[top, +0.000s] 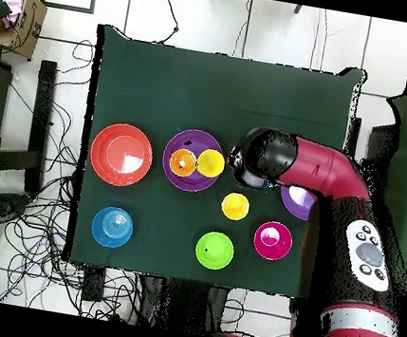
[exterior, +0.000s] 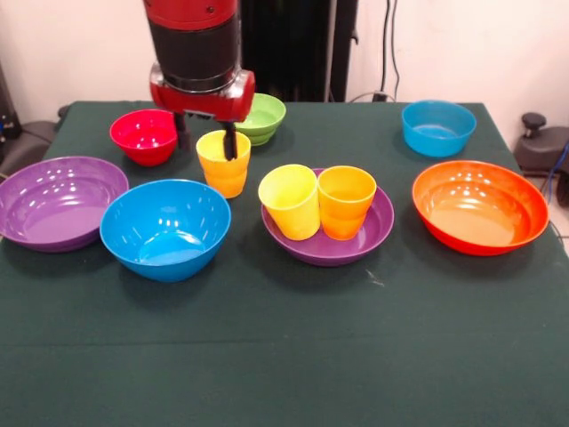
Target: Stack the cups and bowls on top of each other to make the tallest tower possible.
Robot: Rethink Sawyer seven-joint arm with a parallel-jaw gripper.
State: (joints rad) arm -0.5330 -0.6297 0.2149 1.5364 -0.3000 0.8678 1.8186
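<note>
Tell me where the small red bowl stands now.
In the front view the small red bowl stands on the table at the far left, behind the large purple bowl and left of the gripper.

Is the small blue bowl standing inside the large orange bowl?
No, the small blue bowl stands alone on the table, apart from the large orange bowl, which is empty.

The front view looks from across the table toward the robot, fairly near and angled down. The overhead view looks straight down from high up, base at bottom, taking in the table and floor around. Both share the tabletop.
</note>
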